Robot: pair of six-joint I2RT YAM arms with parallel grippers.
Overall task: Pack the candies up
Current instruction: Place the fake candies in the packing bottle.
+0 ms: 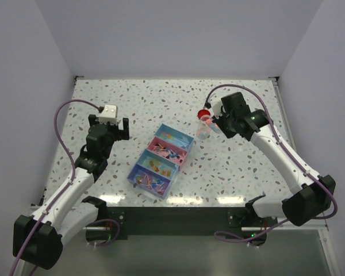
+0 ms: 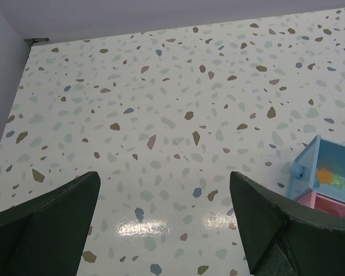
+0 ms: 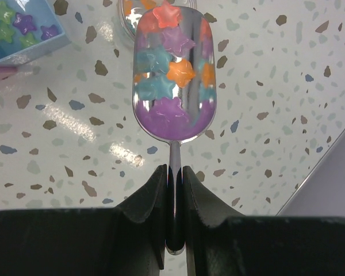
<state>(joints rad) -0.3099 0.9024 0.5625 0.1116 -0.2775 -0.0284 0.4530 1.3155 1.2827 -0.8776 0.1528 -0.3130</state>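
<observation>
- Nearest the table's front edge, we see both arms rise from their bases over the speckled terrazzo table (image 1: 132,98). The left arm angles away up the left side, and the right arm bends in from the right.
- Between them a long four-compartment plastic tray (image 1: 179,131) in blue and pink lies diagonally, with small mixed-colour candies (image 1: 168,152) in its compartments.
- Our left gripper (image 2: 164,178) hangs over bare table to the left of the tray, its jaws wide apart with nothing between them.
- Our right gripper (image 3: 173,178) is clamped on the thin handle of a shiny metal scoop (image 3: 191,86), held over the table just right of the tray's far blue compartment.
- We count purple, teal, orange and red star-shaped candies heaped in the scoop.
- Just beyond the scoop sits a round red lid (image 1: 204,113).
</observation>
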